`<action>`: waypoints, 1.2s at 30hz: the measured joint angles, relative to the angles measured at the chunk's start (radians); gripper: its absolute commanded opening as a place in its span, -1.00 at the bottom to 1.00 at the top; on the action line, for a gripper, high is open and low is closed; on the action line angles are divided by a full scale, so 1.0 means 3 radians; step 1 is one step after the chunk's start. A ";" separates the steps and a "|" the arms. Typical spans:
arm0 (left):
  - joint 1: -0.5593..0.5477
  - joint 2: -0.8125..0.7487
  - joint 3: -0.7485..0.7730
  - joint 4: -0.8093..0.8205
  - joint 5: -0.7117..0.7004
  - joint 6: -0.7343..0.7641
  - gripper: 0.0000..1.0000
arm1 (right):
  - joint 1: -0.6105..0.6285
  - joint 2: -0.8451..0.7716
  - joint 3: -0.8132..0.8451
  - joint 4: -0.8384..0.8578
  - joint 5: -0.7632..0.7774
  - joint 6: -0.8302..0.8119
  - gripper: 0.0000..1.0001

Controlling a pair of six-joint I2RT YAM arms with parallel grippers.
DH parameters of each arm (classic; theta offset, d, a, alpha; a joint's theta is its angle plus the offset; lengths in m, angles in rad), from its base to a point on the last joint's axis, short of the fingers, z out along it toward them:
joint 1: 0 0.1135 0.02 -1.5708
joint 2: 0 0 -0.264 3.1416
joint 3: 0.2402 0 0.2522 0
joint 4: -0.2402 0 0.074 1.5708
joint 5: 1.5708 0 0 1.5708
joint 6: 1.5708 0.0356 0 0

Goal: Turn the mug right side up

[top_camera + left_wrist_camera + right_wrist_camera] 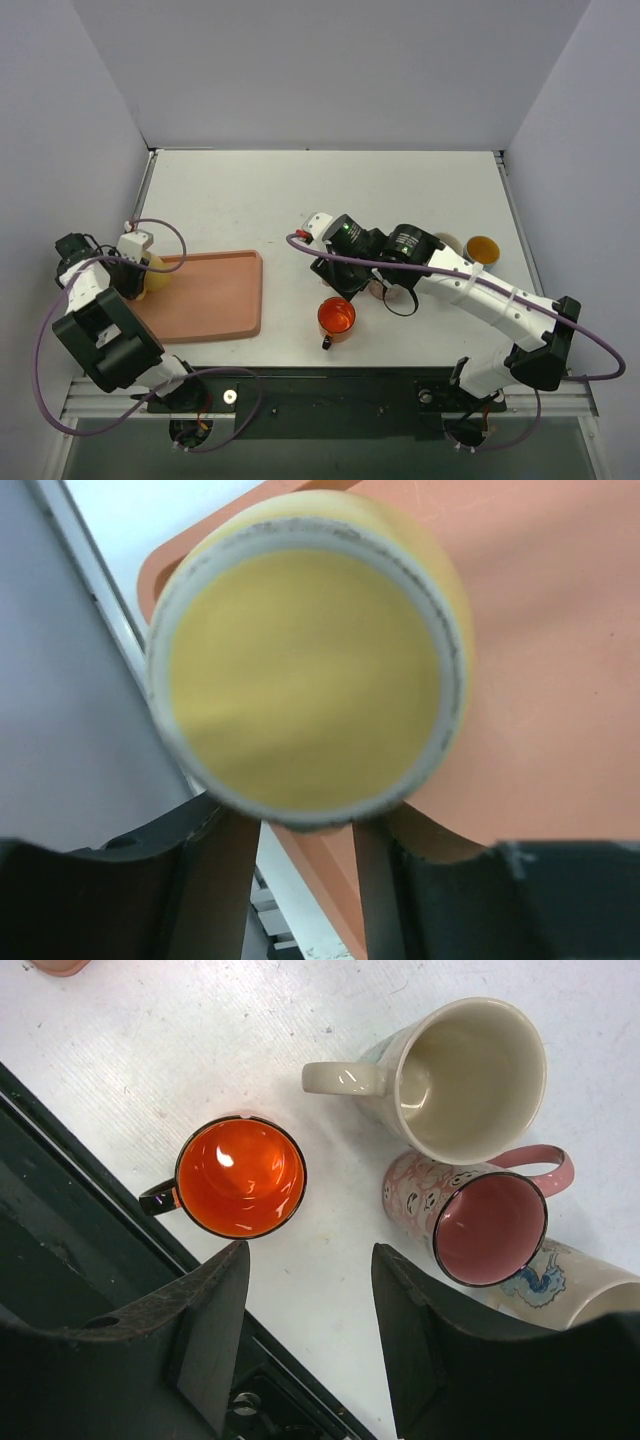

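A yellow mug (305,670) sits over the left end of the orange tray (560,680), its flat base with a pale unglazed ring turned toward the left wrist camera. My left gripper (305,830) reaches it from below in that view. Both dark fingers (215,880) run up against the mug's edge, and their tips are hidden behind it. From above, the mug (157,278) shows just right of the left gripper (140,272). My right gripper (310,1260) hangs open over bare table with nothing between its fingers.
Upright near the right gripper stand an orange-lined mug (241,1176), a pink patterned mug (490,1225), a cream mug (470,1075) and a pale one with a blue figure (580,1290). A yellow-lined mug (483,247) stands further right. The table's near edge (120,1230) is close.
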 measured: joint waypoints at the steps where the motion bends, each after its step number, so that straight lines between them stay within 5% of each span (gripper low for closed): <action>1: -0.0009 0.0055 0.0004 0.0014 -0.0003 -0.0015 -0.14 | 0.0000 0.0017 0.0003 0.0003 0.0000 0.0003 -0.06; 3: -0.0034 0.0132 0.0006 0.0033 -0.0004 -0.0045 -0.31 | 0.0000 0.0045 0.0005 0.0005 0.0000 0.0010 -0.05; 5: -0.0075 0.0164 0.0006 0.0038 -0.0004 -0.0078 -0.66 | 0.0000 0.0069 0.0008 0.0008 0.0001 0.0015 -0.05; 6: -0.0094 0.0167 0.0006 0.0048 -0.0003 -0.0117 -1.00 | 0.0000 0.0076 0.0009 0.0013 0.0000 0.0018 -0.06; 17: -0.0195 0.0090 0.0099 -0.0069 0.0058 -0.0559 -1.00 | 0.0000 0.0079 0.0015 0.0023 0.0001 0.0039 -0.06; 26: -0.0390 -0.0203 0.0734 -0.0567 0.0465 -0.1422 -1.00 | 0.0009 0.0080 0.0058 0.0093 0.0055 0.0036 -0.06; 36: -0.1311 -0.0228 0.1367 -0.1130 0.1266 -0.2628 -1.00 | 0.0019 -0.0501 -0.0607 0.1413 0.0262 -0.0378 0.04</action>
